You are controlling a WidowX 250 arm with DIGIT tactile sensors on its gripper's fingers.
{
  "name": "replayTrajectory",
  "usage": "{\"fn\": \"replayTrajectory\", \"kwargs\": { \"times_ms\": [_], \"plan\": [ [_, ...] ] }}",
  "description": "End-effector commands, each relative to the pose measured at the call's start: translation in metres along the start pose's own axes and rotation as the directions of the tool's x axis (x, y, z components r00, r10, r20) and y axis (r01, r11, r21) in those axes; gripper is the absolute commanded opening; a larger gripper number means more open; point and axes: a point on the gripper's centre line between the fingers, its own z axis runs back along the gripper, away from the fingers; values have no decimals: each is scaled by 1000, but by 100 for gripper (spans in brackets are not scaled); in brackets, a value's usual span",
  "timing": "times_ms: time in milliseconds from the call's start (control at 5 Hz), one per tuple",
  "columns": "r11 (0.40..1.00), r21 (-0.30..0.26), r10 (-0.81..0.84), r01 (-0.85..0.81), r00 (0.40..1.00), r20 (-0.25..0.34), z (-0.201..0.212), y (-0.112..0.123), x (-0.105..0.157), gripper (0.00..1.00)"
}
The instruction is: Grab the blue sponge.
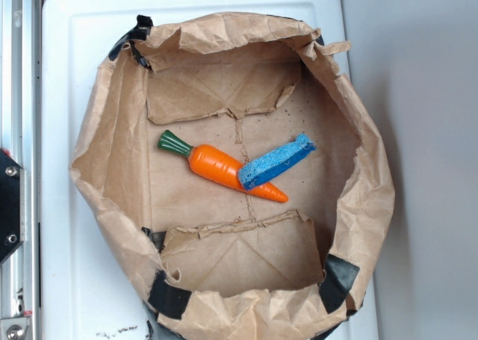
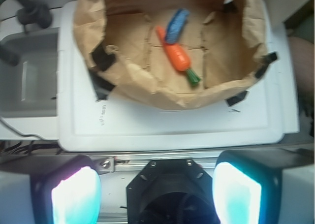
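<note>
The blue sponge lies inside the rolled-down brown paper bag, leaning across the tip half of an orange toy carrot with a green top. From the wrist, the blue sponge and carrot show far ahead at the top, inside the bag. My gripper is open, its two glowing pads wide apart with nothing between them. It hangs well back from the bag, over the metal rail. The gripper does not show in the exterior view.
The bag sits on a white plastic lid. A metal rail with a black bracket runs along its left side. In the wrist view a grey bin and black hose stand at the left.
</note>
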Motion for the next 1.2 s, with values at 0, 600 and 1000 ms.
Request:
{"fn": "replayTrajectory", "kwargs": {
  "times_ms": [0, 600, 1000],
  "plan": [
    [1000, 0, 0, 0, 1000, 0, 0, 0, 0, 100],
    [996, 41, 76, -76, 997, 0, -38, 5, 70, 100],
    [996, -61, 59, -58, 998, 19, -71, 14, 100, 100]
  ]
}}
